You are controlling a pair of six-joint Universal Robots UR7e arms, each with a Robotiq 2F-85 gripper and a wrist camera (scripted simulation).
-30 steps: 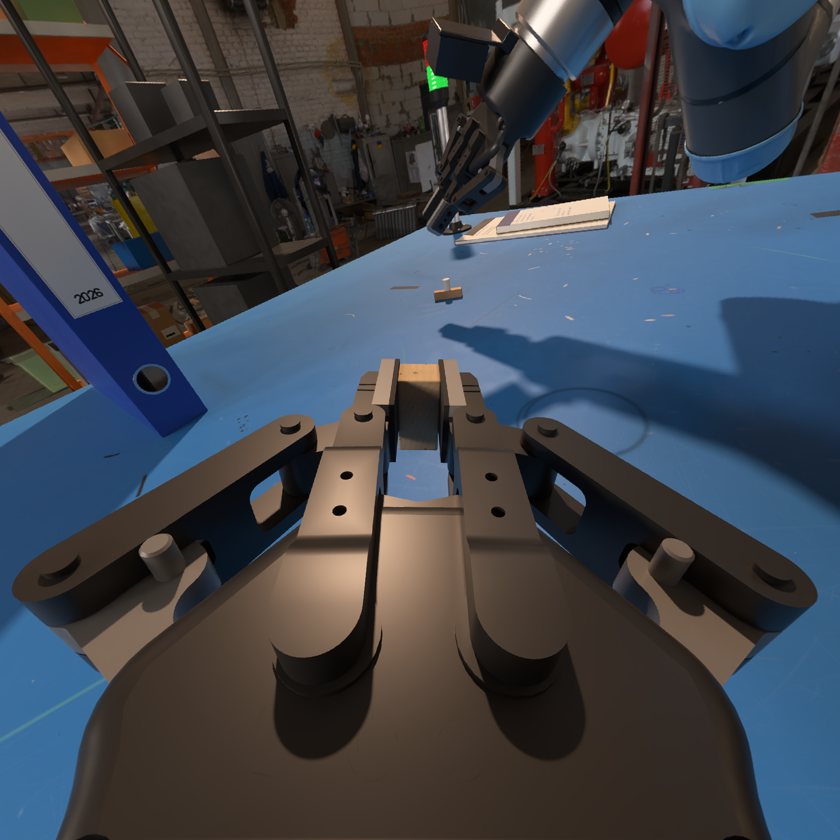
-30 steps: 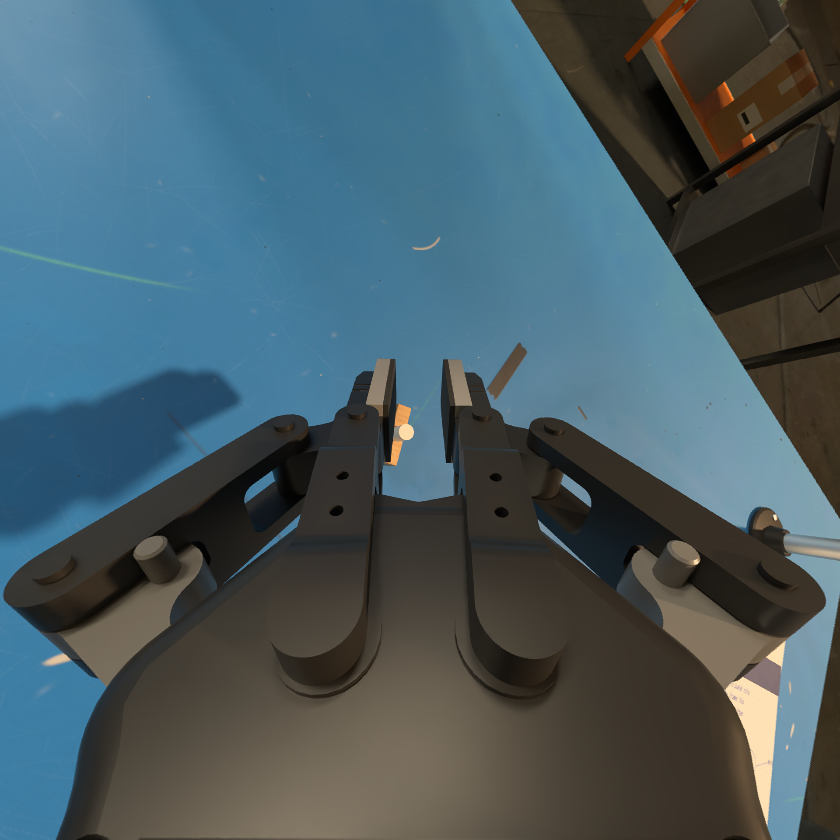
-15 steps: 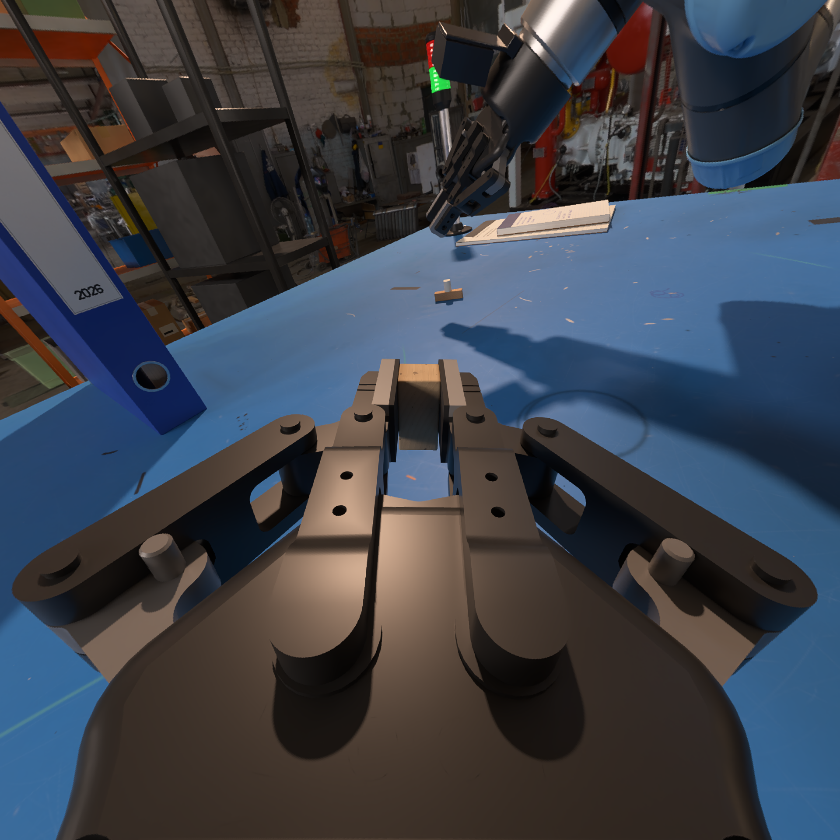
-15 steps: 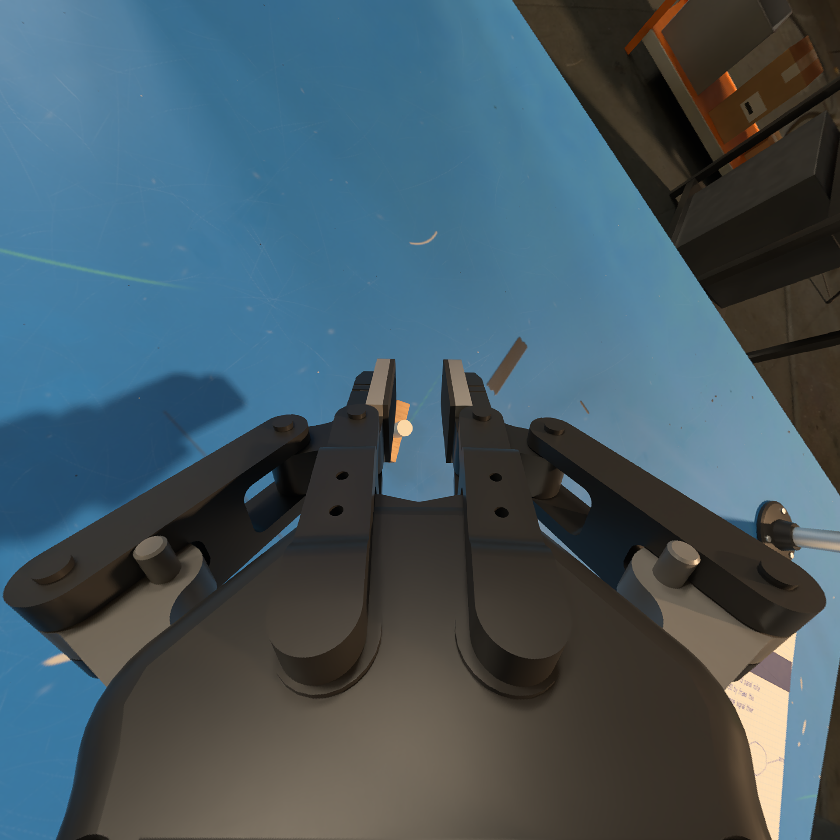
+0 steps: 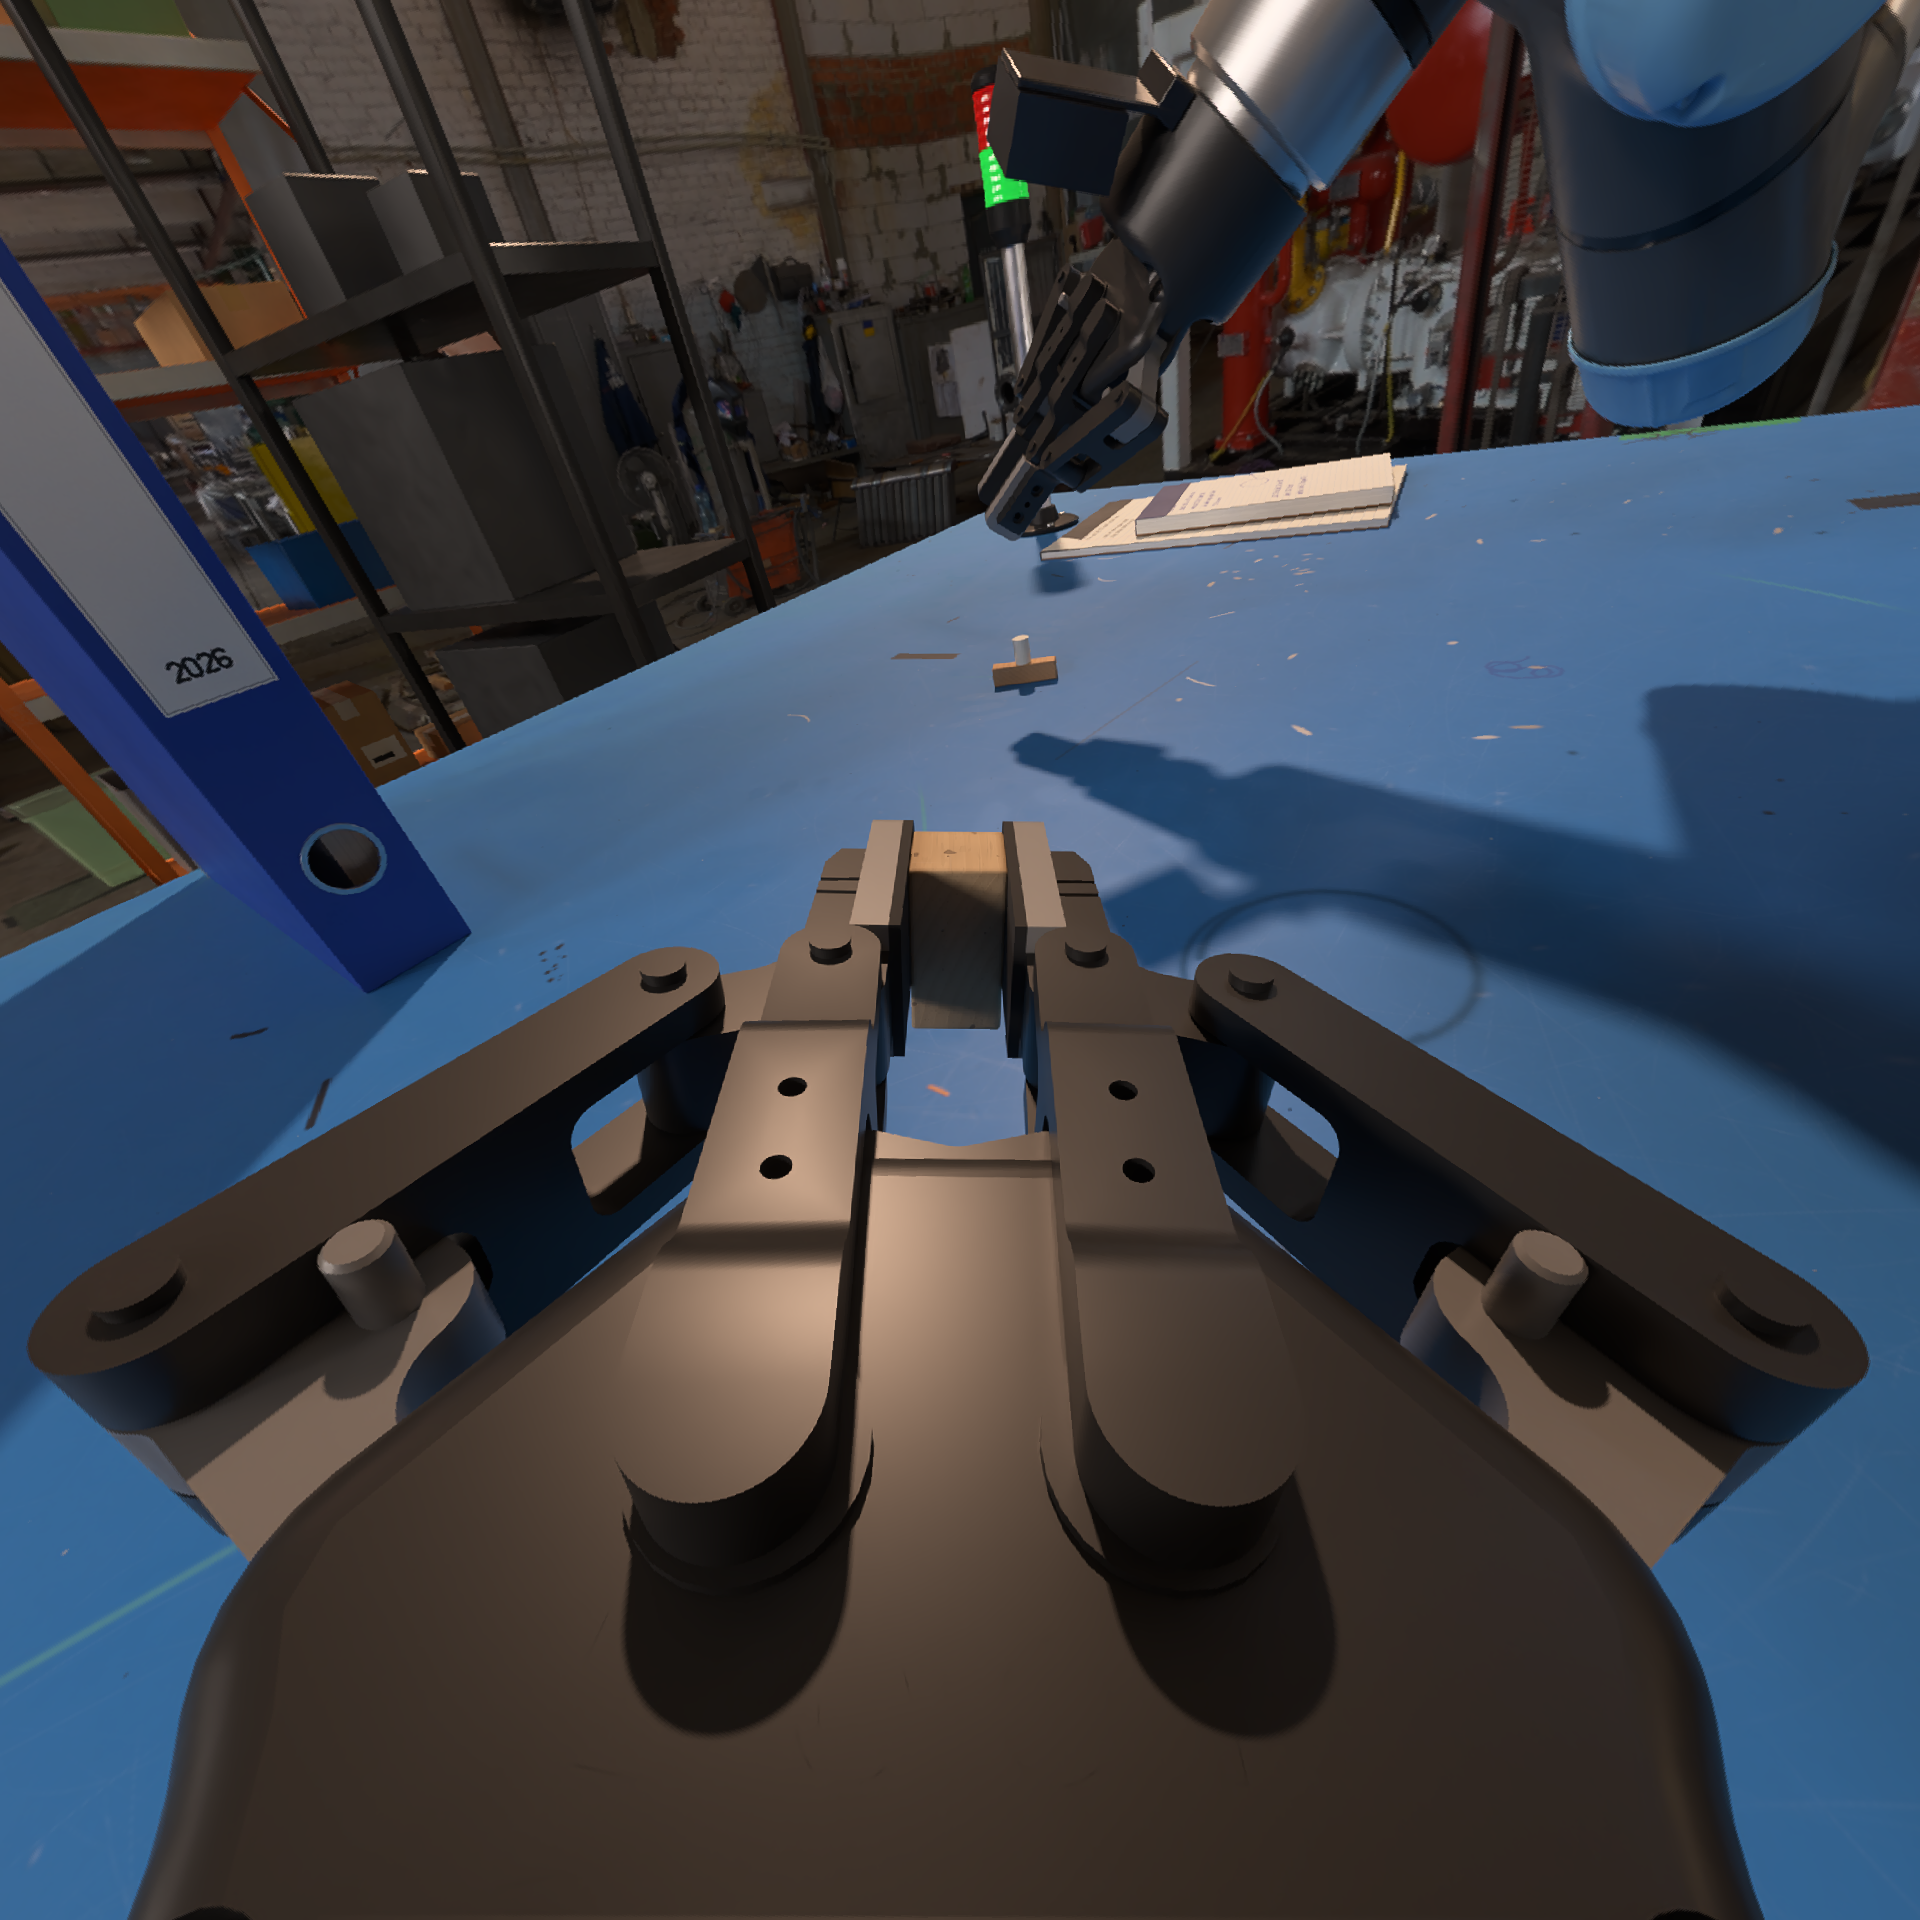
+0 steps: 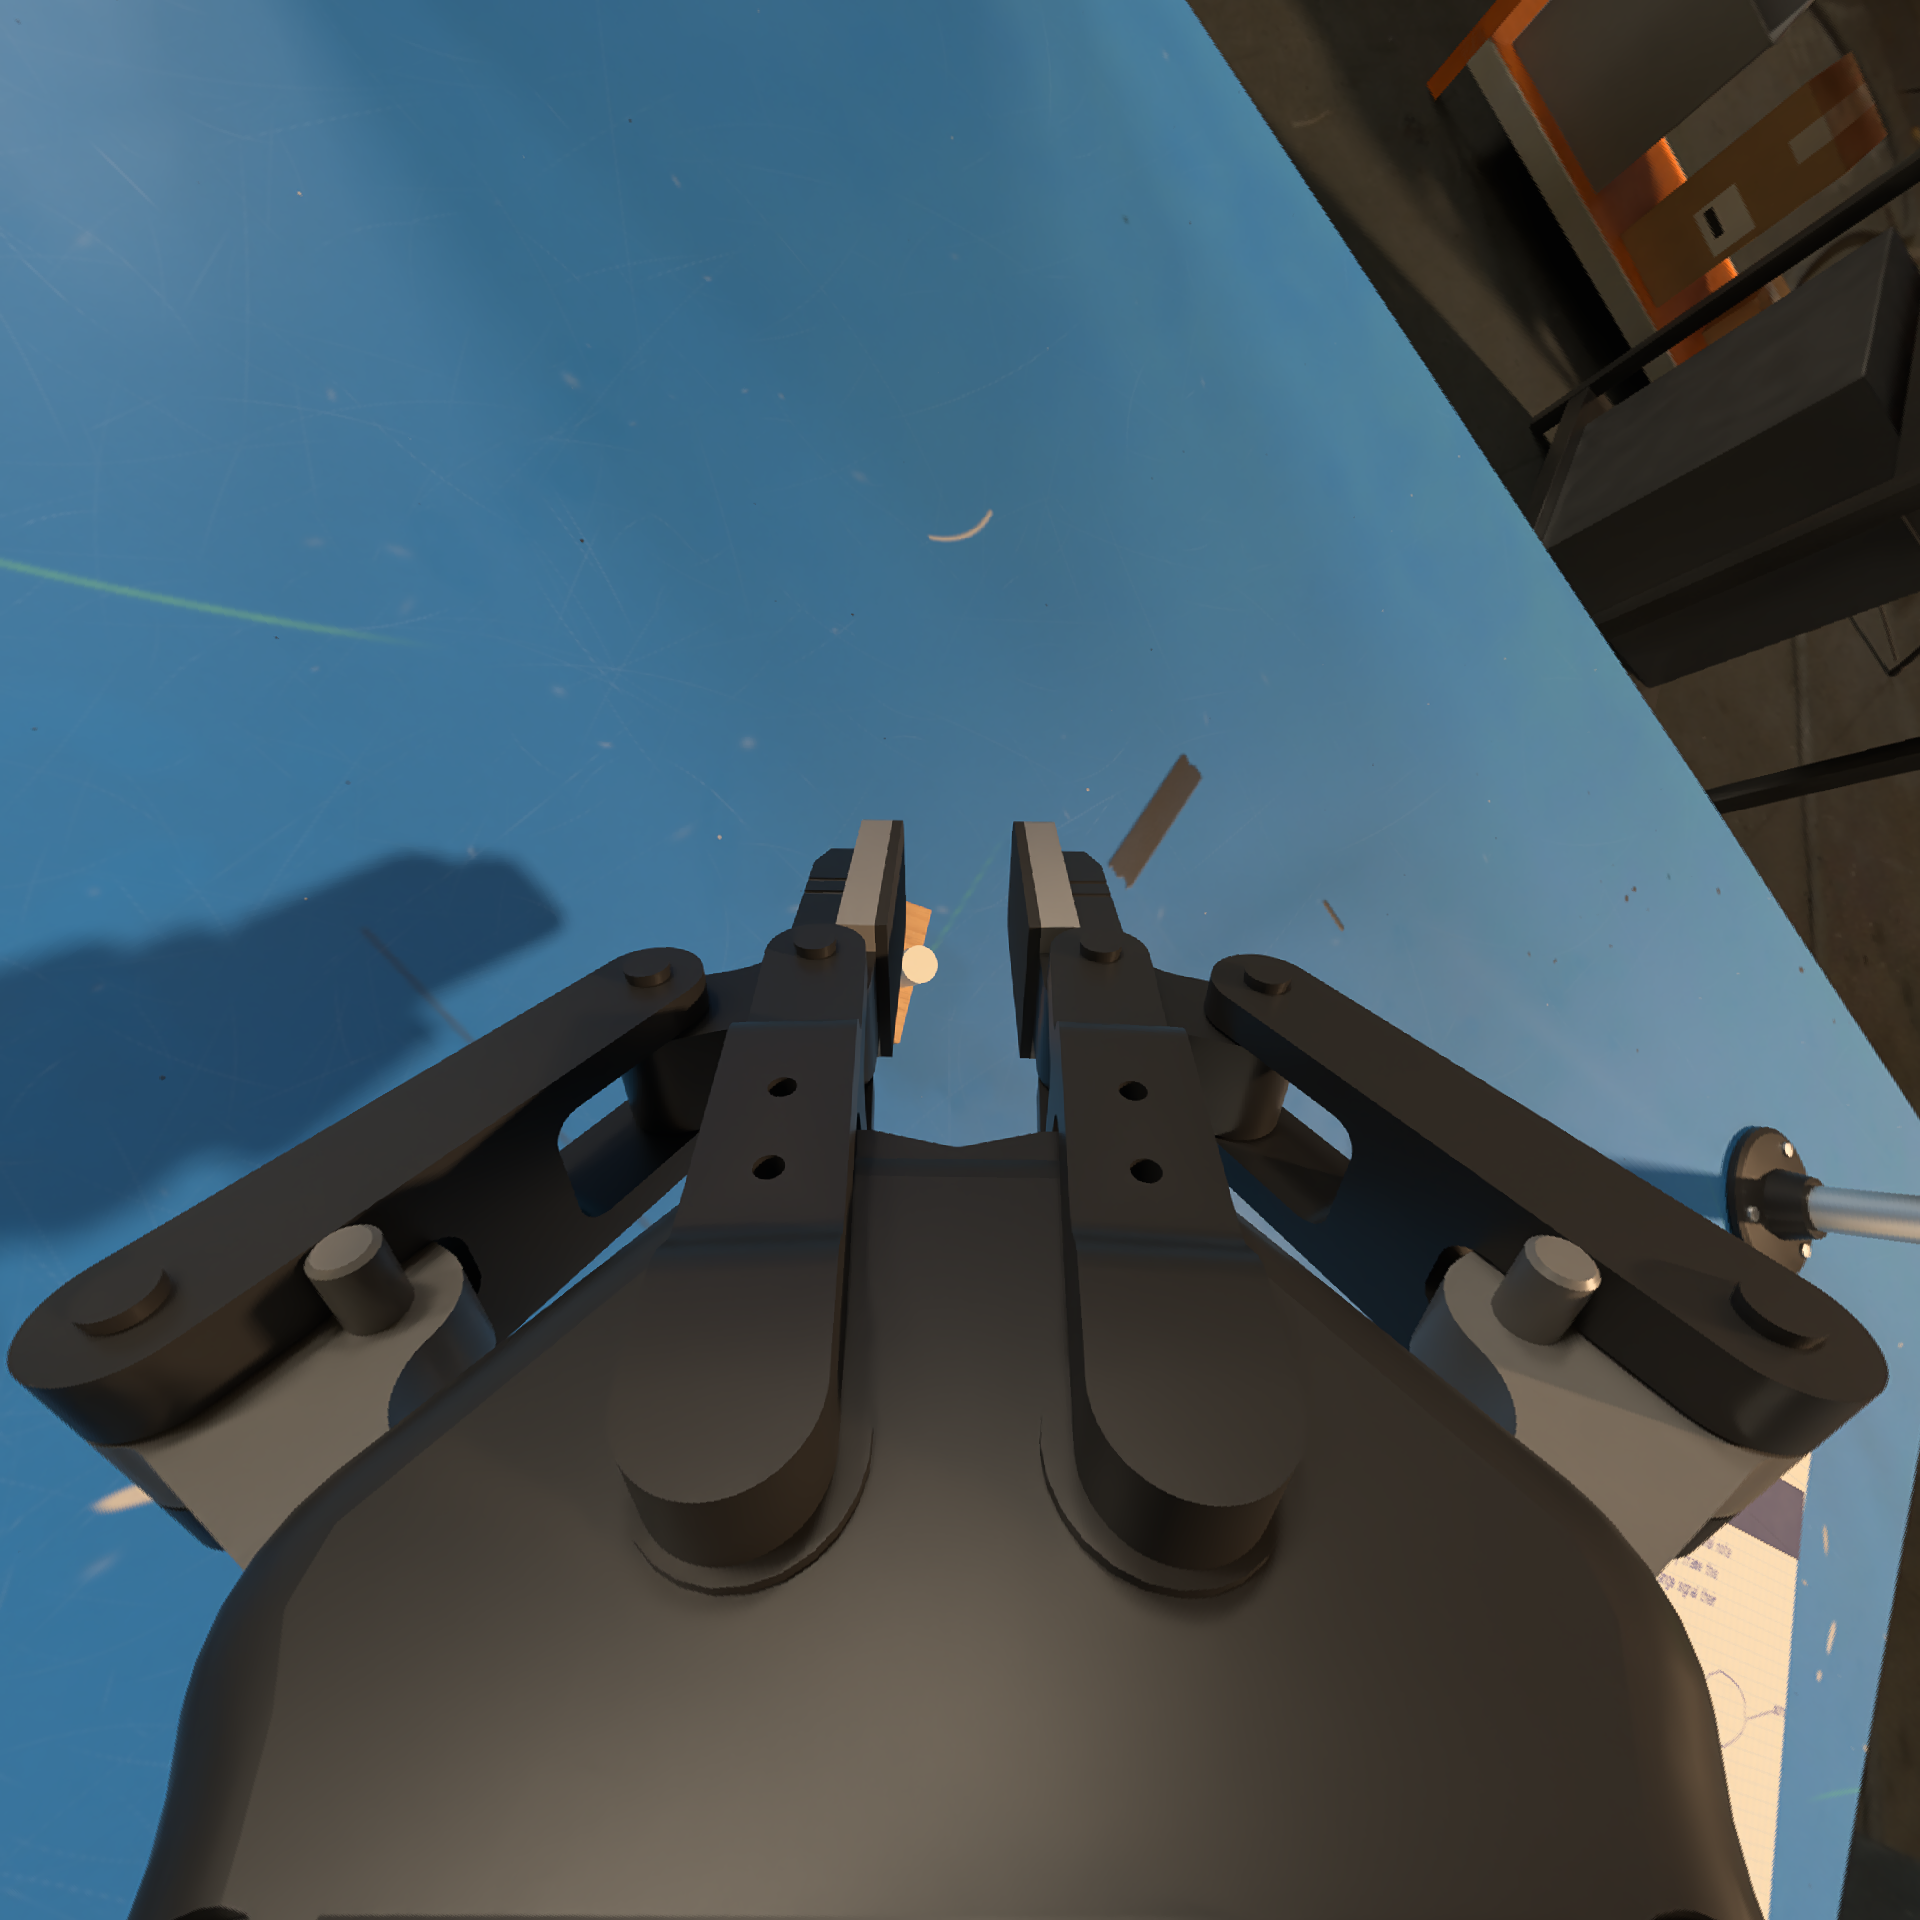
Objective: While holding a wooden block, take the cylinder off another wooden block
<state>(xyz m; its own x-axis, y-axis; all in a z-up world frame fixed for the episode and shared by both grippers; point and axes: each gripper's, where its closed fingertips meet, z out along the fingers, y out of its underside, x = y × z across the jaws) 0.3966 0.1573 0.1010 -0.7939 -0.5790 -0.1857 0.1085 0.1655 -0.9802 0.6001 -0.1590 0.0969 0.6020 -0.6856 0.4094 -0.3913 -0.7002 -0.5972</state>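
The cylinder (image 5: 1020, 649), pale and upright, stands on a flat wooden block (image 5: 1024, 673) far out on the blue table (image 5: 1558, 790); from above it shows as a pale disc (image 6: 920, 964) on that block (image 6: 916, 940). The right gripper (image 6: 956, 914) hangs high over it, jaws narrowly parted and empty. The left gripper (image 5: 957, 894) clamps a second block (image 5: 957, 914) between its pads. A blue binder (image 5: 208, 665) stands at left; a booklet (image 5: 1247, 504) lies beyond.
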